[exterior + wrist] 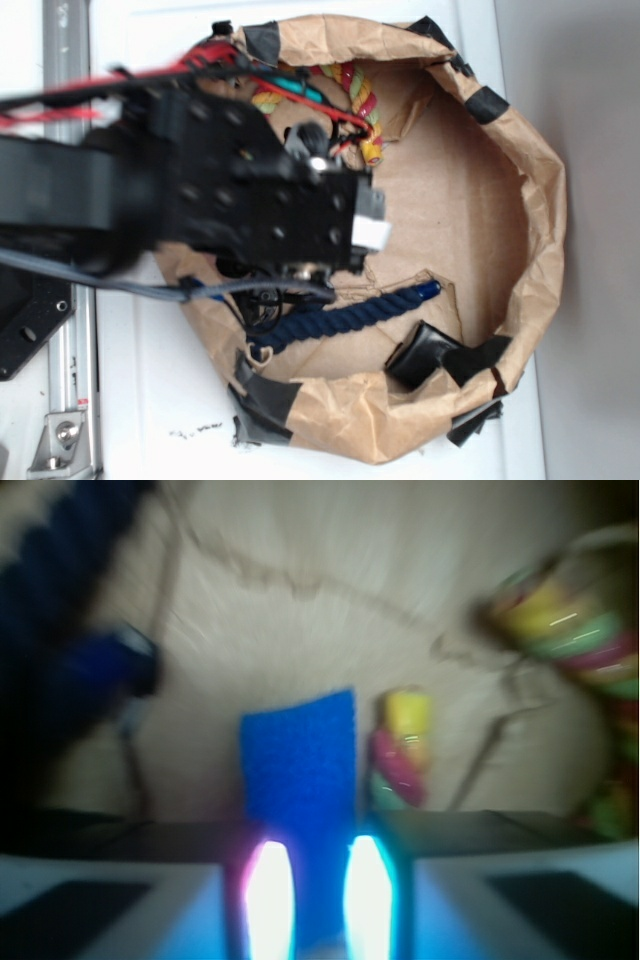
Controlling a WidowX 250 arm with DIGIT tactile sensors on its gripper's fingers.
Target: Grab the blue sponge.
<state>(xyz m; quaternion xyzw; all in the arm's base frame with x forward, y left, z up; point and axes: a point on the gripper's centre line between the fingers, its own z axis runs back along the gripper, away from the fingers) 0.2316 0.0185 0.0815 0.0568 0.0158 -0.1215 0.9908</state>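
The blue sponge (298, 765) is a bright blue flat pad that runs from the brown paper floor back into the gap between my fingers. In the wrist view my gripper (320, 900) is shut on the sponge's near end, and blue fills the narrow space between the two glowing pads (270, 900). The picture is blurred. In the exterior view the black arm and gripper (372, 232) reach over the paper-lined bin, and the sponge is hidden beneath them.
A multicoloured rope (400, 750) lies just right of the sponge, and it also shows as the coiled rope (362, 100) at the bin's far side. A dark navy rope (340, 320) lies near the front. A black object (425, 352) sits by the crumpled paper wall (540, 200).
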